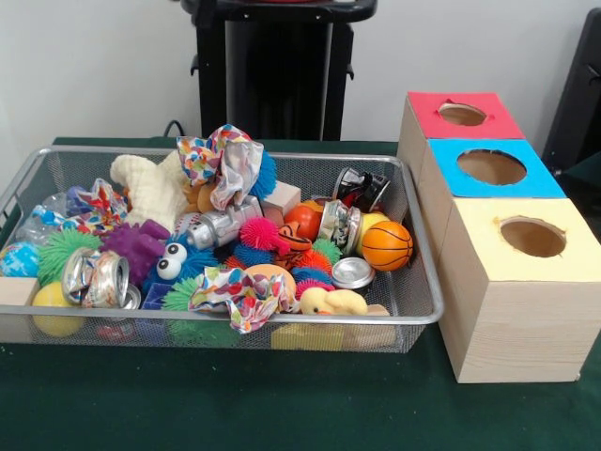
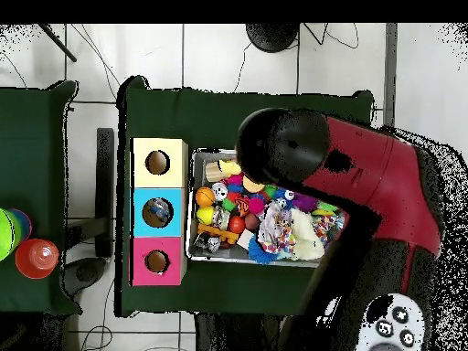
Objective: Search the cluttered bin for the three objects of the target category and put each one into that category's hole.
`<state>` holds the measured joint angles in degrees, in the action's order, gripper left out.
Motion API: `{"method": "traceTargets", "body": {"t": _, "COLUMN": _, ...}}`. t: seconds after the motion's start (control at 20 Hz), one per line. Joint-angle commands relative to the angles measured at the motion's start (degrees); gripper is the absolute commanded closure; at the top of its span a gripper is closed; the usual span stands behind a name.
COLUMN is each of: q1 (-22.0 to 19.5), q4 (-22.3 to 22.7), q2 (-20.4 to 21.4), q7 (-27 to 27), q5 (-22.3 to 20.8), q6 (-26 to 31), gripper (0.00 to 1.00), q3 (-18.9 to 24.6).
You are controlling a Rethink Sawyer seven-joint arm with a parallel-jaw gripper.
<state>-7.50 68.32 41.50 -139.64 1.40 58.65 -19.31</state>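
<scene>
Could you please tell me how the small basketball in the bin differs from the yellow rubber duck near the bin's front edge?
The basketball is orange with black seam lines; the rubber duck is plain yellow. The basketball is a round sphere, the duck lumpy and elongated. The basketball sits by the bin's right wall, the duck nearer its front rim. Both lie on top of the clutter.

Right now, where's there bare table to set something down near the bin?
Bare green cloth runs along the mesh bin's front, continuing before the yellow-topped box. The bin itself is packed with toys, and only a narrow gap separates bin and boxes.
</scene>
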Motion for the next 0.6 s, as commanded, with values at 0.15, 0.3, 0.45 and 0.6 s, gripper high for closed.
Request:
{"method": "traceTargets", "body": {"t": 0.15, "q1": -3.6, "q4": 14.9, "q2": -1.9, "q7": 15.3, "q5": -5.4, "q6": -13.4, "gripper": 0.00, "q3": 12.1}}
{"method": "traceTargets", "body": {"t": 0.3, "q1": -4.2, "q4": 15.0, "q2": -2.5, "q7": 15.0, "q5": -7.2, "q6": -14.9, "gripper": 0.00, "q3": 13.1}}
{"method": "traceTargets", "body": {"t": 0.45, "q1": -4.8, "q4": 15.2, "q2": -3.0, "q7": 13.9, "q5": -8.8, "q6": -17.0, "gripper": 0.00, "q3": 14.0}}
{"method": "traceTargets", "body": {"t": 0.6, "q1": -6.1, "q4": 15.5, "q2": -3.2, "q7": 14.8, "q5": -9.8, "q6": -18.4, "gripper": 0.00, "q3": 15.8}}
